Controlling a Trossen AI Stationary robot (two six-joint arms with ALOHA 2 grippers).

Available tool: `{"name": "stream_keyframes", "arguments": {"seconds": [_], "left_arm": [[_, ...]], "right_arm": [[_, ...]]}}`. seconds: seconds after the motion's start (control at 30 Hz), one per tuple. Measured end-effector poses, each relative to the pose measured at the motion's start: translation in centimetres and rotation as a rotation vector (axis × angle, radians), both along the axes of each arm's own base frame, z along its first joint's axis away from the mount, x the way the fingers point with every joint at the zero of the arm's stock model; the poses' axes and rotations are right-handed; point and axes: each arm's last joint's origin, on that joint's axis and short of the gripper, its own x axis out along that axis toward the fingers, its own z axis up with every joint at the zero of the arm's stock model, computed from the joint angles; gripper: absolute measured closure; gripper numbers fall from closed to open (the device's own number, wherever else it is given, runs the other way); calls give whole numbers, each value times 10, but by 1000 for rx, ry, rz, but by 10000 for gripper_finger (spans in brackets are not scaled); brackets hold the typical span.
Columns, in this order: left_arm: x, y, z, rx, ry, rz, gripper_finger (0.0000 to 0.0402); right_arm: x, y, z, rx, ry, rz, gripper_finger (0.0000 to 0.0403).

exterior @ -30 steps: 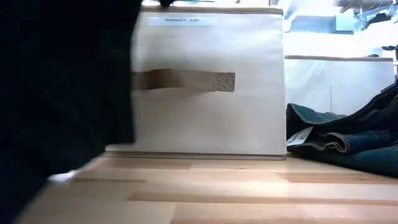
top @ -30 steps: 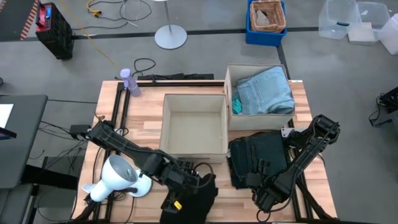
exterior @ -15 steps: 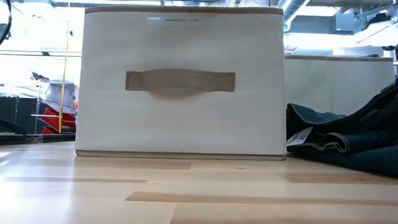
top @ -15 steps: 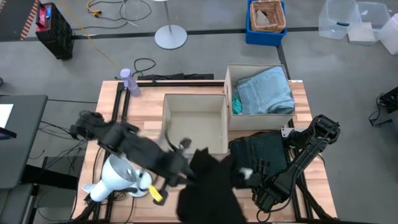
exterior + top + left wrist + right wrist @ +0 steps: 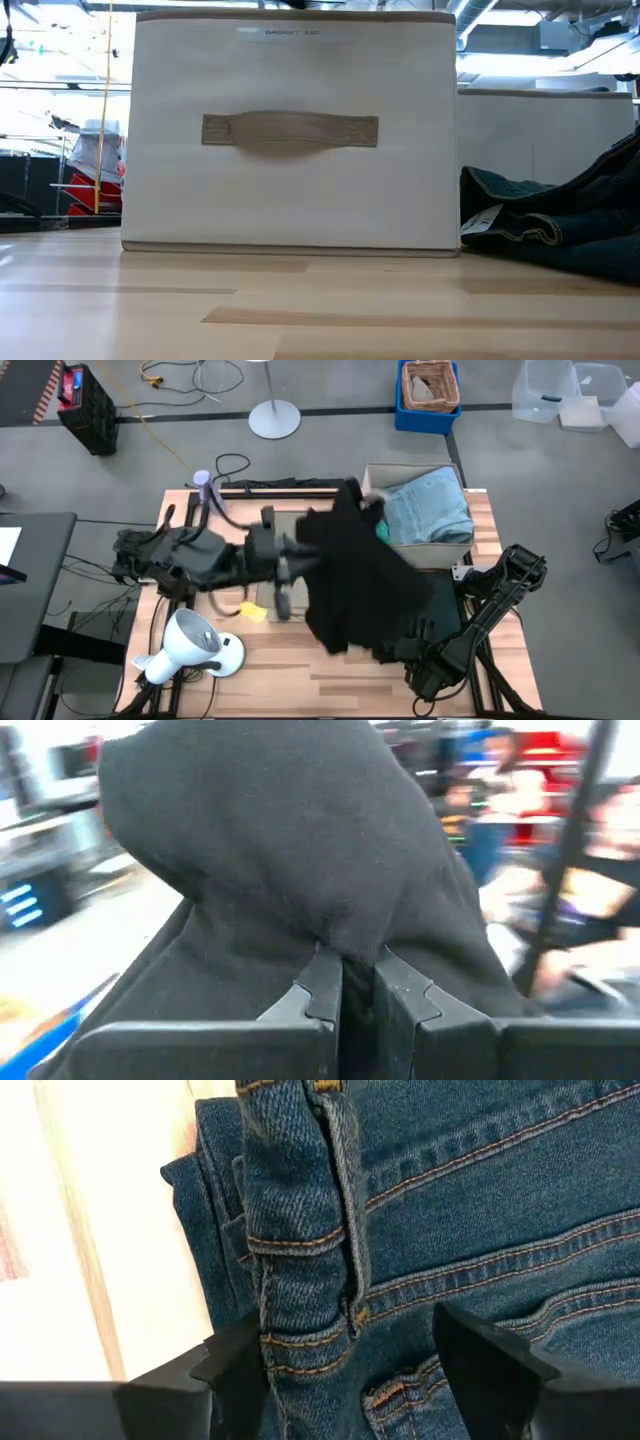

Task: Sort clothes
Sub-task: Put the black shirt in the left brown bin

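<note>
We see the left gripper (image 5: 357,992) pinching the soft black garment (image 5: 360,575) above the beige fabric boxes (image 5: 420,550); the right gripper (image 5: 375,1370) hangs wide over folded dark blue jeans (image 5: 450,1230).

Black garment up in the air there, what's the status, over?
Left claw shut on the black garment, swinging it above the beige boxes. Right claw open, low over the dark jeans. Light blue jeans already boxed. Nothing in the way.
</note>
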Motion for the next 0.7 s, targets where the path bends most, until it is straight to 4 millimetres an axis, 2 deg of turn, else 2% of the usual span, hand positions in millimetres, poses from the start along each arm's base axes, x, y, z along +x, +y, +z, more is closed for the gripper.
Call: {"name": "stream_keyframes", "arguments": {"seconds": [0.23,0.37,0.6,0.7], "left_arm": [[6,32,-15,-86,92,276,380],[9,45,-16,-109,83,325,380],[11,68,-3,-91,-6,369,380],[11,76,-7,-69,43,391,380]], "right_arm": [[0,0,0,12,-12,-33,122],[0,0,0,15,-14,-40,122],[1,0,0,16,-14,-42,122],[1,0,0,16,-15,-43,122]]}}
